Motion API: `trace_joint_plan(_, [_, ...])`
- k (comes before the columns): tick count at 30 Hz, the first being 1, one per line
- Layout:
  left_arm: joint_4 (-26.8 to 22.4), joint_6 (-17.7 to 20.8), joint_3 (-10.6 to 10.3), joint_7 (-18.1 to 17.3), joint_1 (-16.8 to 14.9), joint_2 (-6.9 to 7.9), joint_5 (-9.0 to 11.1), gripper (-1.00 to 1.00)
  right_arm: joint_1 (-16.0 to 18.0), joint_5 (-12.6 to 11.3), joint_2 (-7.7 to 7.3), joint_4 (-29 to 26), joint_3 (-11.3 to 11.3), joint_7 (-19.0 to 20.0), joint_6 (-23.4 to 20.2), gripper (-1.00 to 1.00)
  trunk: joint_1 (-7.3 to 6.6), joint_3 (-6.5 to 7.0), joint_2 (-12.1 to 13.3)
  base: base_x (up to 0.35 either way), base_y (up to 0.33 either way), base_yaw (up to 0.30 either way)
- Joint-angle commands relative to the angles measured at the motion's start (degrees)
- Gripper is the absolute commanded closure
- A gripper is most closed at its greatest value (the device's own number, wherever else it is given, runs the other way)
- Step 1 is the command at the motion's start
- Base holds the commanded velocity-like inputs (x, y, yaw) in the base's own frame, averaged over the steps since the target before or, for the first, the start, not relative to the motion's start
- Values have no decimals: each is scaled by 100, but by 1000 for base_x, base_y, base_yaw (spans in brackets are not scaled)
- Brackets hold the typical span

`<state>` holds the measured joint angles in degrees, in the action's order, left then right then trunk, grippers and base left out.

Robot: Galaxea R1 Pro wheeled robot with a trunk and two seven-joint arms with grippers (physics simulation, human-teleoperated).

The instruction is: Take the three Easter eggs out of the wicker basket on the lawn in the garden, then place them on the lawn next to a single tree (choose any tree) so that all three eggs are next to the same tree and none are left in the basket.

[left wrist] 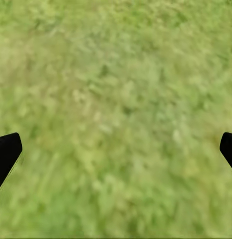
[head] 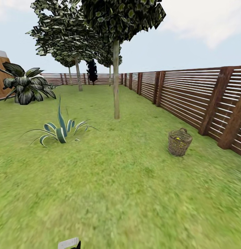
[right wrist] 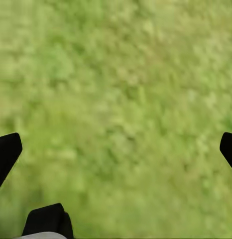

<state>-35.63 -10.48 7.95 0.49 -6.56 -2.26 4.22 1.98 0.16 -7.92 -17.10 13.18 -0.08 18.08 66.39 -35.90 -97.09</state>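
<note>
We're on the approach, nothing picked yet. Closest in, both wrist views look down on bare lawn [left wrist: 116, 99]: the left gripper [left wrist: 116, 149] has its fingers spread wide to the picture's edges with only grass between them, and the right gripper [right wrist: 116, 149] is spread just the same, carrying nothing.

Further out, to our right and ahead, sits the wicker basket [head: 179, 141] on the grass, near the slatted wooden fence [head: 189, 93]. A speck of yellow shows inside, probably one of the Easter eggs [head: 177, 138], though at this range we can't count them. So the step in hand, we judge, is closing on that basket; the next move calls for turning right and rolling up until an arm can reach down over the rim.

To the left, a striped spiky plant [head: 60, 129] stands well apart from that line. Beyond it rises the tree [head: 116, 79] with the pale straight trunk, a fair drop-off spot, with open grass between it and the basket. Farther back stand a broad-leaved shrub [head: 25, 86] and more trees along the far fence. Nothing blocks the way.
</note>
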Motion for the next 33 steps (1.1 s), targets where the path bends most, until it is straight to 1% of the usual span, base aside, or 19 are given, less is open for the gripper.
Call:
trace_joint_plan(1, [4, -16, 5, -3, -3, -3, 44, -100, 4, 2, 1, 5, 11, -1, 20, -100, 3, -5, -2, 307, 123, 0])
trace_joint_plan(7, [4, -16, 7, -1, -3, -3, 44, -100, 4, 2, 1, 5, 10, -1, 20, -100, 3, -5, -2, 319, 54, 0])
trace_joint_plan(33, [4, -16, 5, -2, -3, -3, 44, -100, 4, 8, 1, 0, 16, -1, 20, -100, 3, -5, -2, 331, 1, 0])
